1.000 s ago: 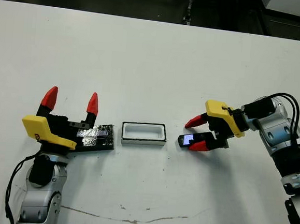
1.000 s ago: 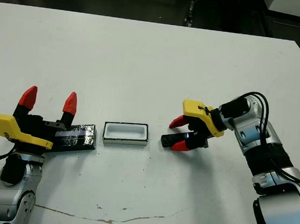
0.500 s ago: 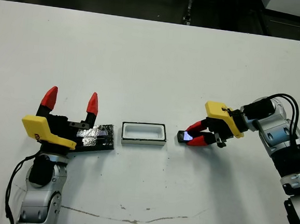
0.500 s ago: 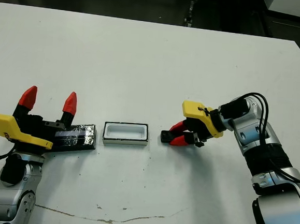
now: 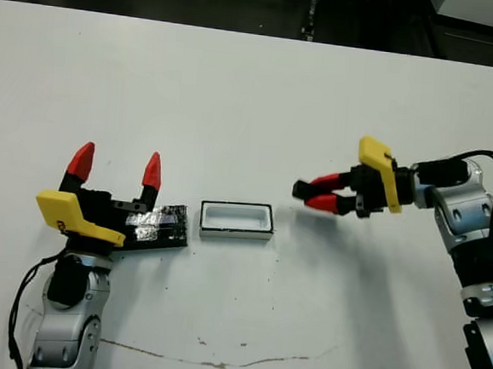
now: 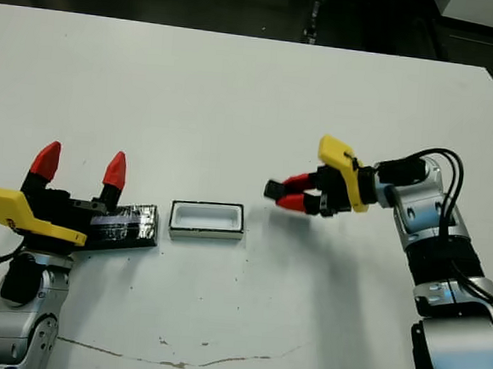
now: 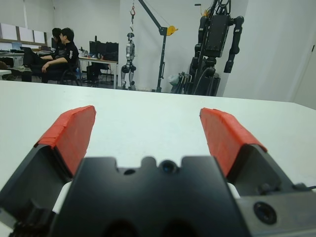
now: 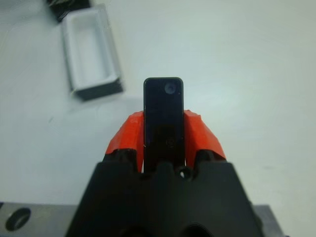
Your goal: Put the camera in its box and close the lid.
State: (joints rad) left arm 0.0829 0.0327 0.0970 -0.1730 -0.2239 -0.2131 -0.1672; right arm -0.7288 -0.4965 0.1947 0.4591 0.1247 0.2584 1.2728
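Camera (image 5: 301, 189) now lifted in right hand (image 5: 321, 190), box (image 5: 236, 220) beside lid (image 5: 156, 225).

No text, label, brand, number or sign could be read in any view. The yellow part of the left arm bore a dark mark at its edge, too cut off to make out.

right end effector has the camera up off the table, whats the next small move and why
Probably carry the camera leftward until it hangs over the box, then lower it in. The right end effector is shut on it, clear of the table, but it sits to the right of the open, empty box. The lid lies beside the box under the open left end effector.
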